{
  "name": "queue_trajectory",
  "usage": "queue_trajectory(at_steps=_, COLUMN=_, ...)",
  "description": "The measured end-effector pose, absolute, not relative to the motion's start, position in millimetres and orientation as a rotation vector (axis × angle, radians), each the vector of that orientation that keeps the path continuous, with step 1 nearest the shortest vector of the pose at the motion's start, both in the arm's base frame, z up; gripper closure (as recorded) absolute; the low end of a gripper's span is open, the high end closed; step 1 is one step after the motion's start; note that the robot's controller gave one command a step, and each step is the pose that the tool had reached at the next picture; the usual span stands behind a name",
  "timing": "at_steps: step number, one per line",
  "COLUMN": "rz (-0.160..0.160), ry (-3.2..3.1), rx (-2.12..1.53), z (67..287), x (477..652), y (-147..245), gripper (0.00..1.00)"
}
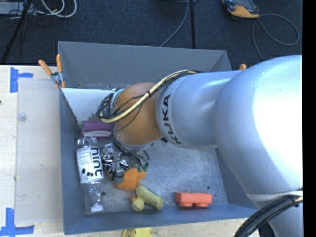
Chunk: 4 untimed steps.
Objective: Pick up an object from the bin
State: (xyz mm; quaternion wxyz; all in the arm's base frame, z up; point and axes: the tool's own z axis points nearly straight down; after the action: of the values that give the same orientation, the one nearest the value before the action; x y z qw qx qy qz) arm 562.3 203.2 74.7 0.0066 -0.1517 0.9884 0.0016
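Orange and rounded, with a soft and dull surface, a small lump lies on the bin floor toward the near wall, left of the middle. Its exact kind is hard to tell; one short point sticks up at its right side. The gripper is low in the bin, and its dark metal tip stands just above and a little left of this lump in the view, so close that they seem to touch. Whether the gripper is released or clenched I cannot tell, because its parts are dark and tangled together.

Just left of the gripper lies a clear plastic bottle with a white label and black letters. A yellow-green long thing lies just beside the orange lump, nearer to the front wall. A flat red-orange block is further right, apart from them. A purple bar lies behind the bottle, partly under the smooth orange cover of the wrist
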Motion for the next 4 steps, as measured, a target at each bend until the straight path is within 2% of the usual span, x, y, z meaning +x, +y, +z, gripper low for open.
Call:
queue_trajectory(at_steps=1, rz=0.005, ry=3.093, rx=-0.473, z=75, x=562.3, y=203, gripper=1.0)
queue_trajectory(at_steps=2, rz=0.0, ry=3.107, rx=-0.464, z=113, x=560.6, y=202, gripper=1.0)
queue_trajectory(at_steps=3, rz=0.002, ry=3.104, rx=-0.459, z=128, x=561.8, y=202, gripper=1.0)
queue_trajectory(at_steps=4, rz=0.014, ry=3.042, rx=-0.729, z=76, x=586.6, y=149, gripper=1.0)
